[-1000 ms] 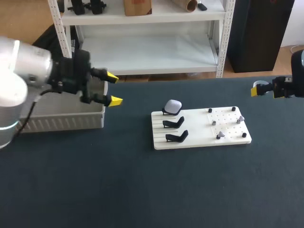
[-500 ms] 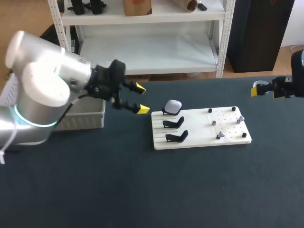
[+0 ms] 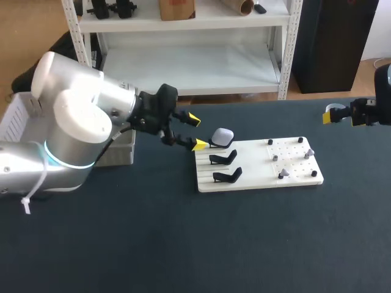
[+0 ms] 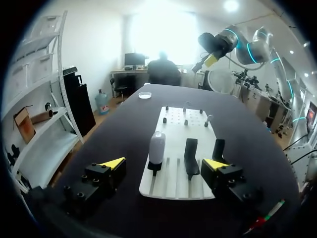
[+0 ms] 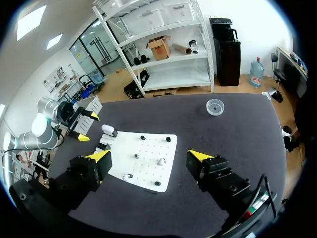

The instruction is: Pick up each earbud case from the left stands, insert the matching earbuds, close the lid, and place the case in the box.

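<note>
The box (image 3: 24, 116), a white slotted plastic crate, sits behind the left arm (image 3: 79, 131), whose housing is glossy white and silver. The left claw (image 3: 197, 132) is spread wide, with black fingers capped by yellow wedge tips and nothing pinched between them. Just ahead of it, in line with the gap and untouched, is the earbud case (image 3: 222, 135). It is a smooth white pebble, rounded all over, and it sits on the end one of three black hooked stands (image 3: 223, 159). From the left wrist its long axis runs upward from the stand, roughly upright.

The stands rise from a flat white board (image 3: 256, 177), grooved beneath them and drilled with a grid of holes farther on. Small pale earbuds (image 3: 284, 174) sit among black pegs on the drilled part. The table (image 3: 183, 244) is dark and matte.

The right claw (image 5: 149, 157) hangs well apart from the board, spread and holding nothing. A shallow clear round dish (image 5: 215, 106) lies ahead of it.
</note>
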Motion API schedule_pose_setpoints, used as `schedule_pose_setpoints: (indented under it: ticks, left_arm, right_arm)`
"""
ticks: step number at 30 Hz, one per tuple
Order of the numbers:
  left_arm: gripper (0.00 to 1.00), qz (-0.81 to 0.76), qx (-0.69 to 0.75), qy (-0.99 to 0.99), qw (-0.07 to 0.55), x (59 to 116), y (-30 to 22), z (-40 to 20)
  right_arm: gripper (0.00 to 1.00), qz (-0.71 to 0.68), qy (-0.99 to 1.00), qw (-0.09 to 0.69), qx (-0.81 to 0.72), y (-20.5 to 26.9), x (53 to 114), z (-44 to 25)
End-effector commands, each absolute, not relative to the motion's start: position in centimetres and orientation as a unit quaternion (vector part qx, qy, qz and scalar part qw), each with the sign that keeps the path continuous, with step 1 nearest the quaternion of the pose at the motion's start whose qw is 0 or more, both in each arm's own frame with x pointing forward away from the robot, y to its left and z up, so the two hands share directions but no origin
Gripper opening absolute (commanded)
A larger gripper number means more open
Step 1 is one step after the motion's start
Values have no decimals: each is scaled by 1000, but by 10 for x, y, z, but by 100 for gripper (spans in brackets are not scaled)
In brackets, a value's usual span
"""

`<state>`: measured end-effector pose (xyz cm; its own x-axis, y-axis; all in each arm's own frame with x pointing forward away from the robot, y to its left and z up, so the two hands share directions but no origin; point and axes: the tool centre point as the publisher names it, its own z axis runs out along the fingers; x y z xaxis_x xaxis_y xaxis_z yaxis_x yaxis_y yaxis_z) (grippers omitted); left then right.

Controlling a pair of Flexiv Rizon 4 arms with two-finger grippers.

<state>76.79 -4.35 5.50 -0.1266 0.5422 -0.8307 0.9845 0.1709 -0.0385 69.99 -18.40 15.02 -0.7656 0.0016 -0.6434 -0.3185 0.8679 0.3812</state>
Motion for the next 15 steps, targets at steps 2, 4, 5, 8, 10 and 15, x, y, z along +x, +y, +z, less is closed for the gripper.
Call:
schedule_pose_setpoints:
  ticks: [2,4,5,8,10,15]
  left_arm:
    - [100,-316,553,684,355,773,-45,53]
    - [100,-317,555,681,357,775,-51,52]
    - [100,-315,555,682,357,777,-54,52]
    - [100,-314,565,678,351,782,-62,49]
    - [100,-313,568,677,349,784,-66,47]
    - [100,-319,570,675,344,791,-74,41]
  right_arm:
    - [100,243,908,331,-88,-185,700,150]
    - [100,243,908,331,-88,-185,700,150]
    - [100,243,908,331,-88,-185,700,150]
    - [100,243,908,331,-88,-185,700,150]
    - [100,243,908,331,-88,-185,700,150]
    - [100,243,908,331,-88,-185,700,150]
